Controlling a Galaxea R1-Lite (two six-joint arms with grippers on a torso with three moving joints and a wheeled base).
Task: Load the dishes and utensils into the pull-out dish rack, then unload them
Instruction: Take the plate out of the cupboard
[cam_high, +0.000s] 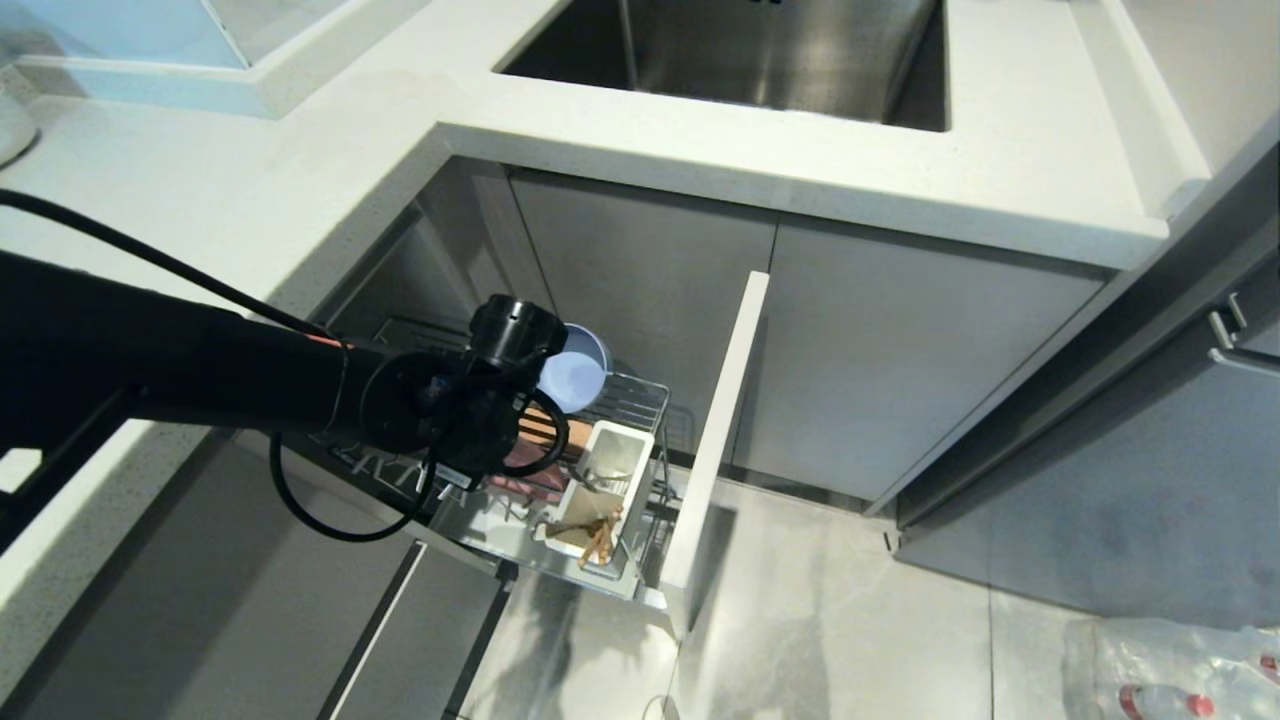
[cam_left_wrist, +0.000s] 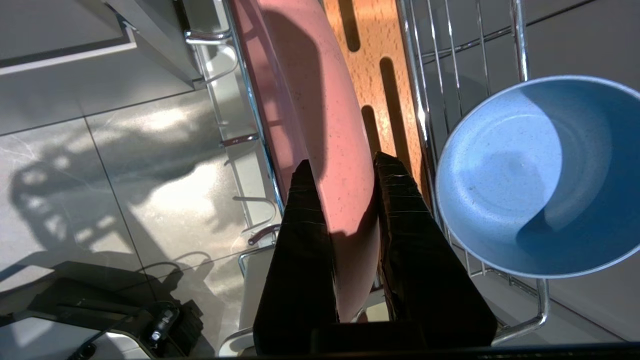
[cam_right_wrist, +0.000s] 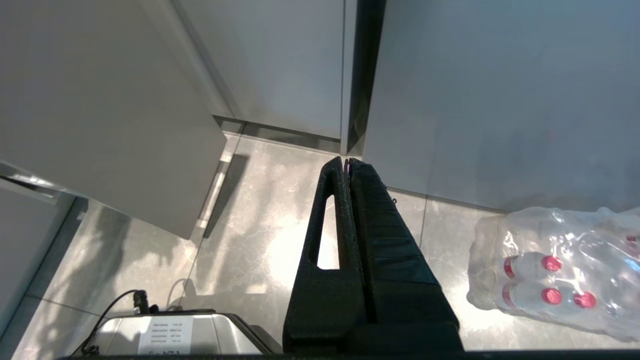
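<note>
The pull-out dish rack (cam_high: 645, 398) stands drawn out under the counter. A pink plate (cam_left_wrist: 320, 125) stands on edge in it beside the wooden strip (cam_left_wrist: 371, 65). My left gripper (cam_left_wrist: 345, 162) reaches down from above and is shut on the plate's rim, one finger on each face. In the head view my wrist hides most of the plate (cam_high: 517, 466). The blue-grey bowl (cam_left_wrist: 525, 175) leans in the rack just behind (cam_high: 572, 378). Wooden chopsticks (cam_high: 600, 540) and a metal utensil (cam_high: 592, 478) stand in the white cup (cam_high: 628, 450). My right gripper (cam_right_wrist: 345, 161) hangs shut over the floor.
The rack's front panel (cam_high: 715, 440) juts out toward me on the right. A white counter (cam_high: 250, 190) and a steel sink (cam_high: 760, 50) lie above. A wrapped pack of water bottles (cam_right_wrist: 550, 270) sits on the floor at the right.
</note>
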